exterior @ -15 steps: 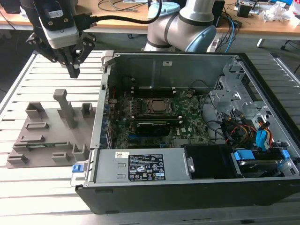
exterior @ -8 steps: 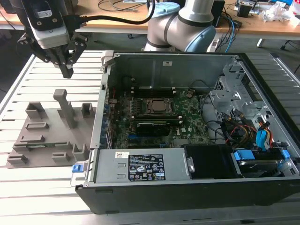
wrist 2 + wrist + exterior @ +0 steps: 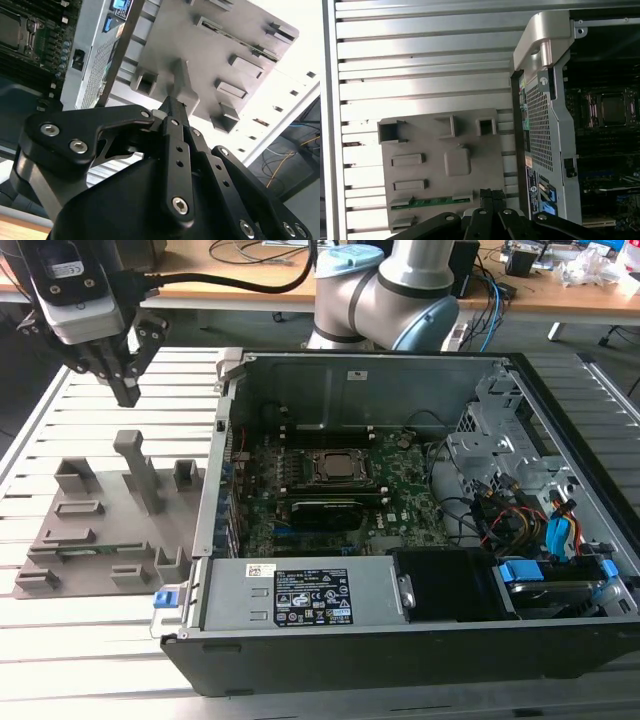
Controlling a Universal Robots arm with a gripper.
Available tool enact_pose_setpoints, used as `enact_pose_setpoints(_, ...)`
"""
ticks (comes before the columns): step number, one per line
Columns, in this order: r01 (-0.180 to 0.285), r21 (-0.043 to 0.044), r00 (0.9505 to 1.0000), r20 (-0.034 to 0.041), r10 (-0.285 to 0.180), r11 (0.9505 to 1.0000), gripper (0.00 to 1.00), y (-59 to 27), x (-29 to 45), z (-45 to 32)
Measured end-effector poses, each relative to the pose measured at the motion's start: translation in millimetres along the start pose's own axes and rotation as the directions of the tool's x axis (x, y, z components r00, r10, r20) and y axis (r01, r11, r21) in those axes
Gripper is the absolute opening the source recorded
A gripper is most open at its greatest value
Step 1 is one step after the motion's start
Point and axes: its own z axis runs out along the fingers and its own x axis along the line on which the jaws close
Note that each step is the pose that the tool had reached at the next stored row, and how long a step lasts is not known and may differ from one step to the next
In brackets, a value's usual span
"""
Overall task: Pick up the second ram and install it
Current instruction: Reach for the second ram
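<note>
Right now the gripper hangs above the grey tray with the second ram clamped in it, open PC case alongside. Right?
Wrong on the ram. The gripper hangs above the grey tray with its fingers shut on nothing; the second ram lies in the tray, as the first wrist view shows. The open PC case is alongside.

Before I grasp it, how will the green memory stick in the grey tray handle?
The narrow green memory stick looks like flat board: probably stiff and light. It sits in a slot of the grey plastic tray, so it may bind if tilted.
</note>
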Motion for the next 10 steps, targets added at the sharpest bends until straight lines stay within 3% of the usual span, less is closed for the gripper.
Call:
enact_pose_setpoints(3, 0.0, 0.0, 1.0, 0.0, 0.0, 1.0, 0.11, -0.3, 4.0, 0.0)
enact_pose_setpoints(7, 0.0, 0.0, 1.0, 0.0, 0.0, 1.0, 0.11, -1.4, 18.4, 0.0)
enact_pose_setpoints(10, 0.0, 0.0, 1.0, 0.0, 0.0, 1.0, 0.11, -1.9, 24.7, 0.1)
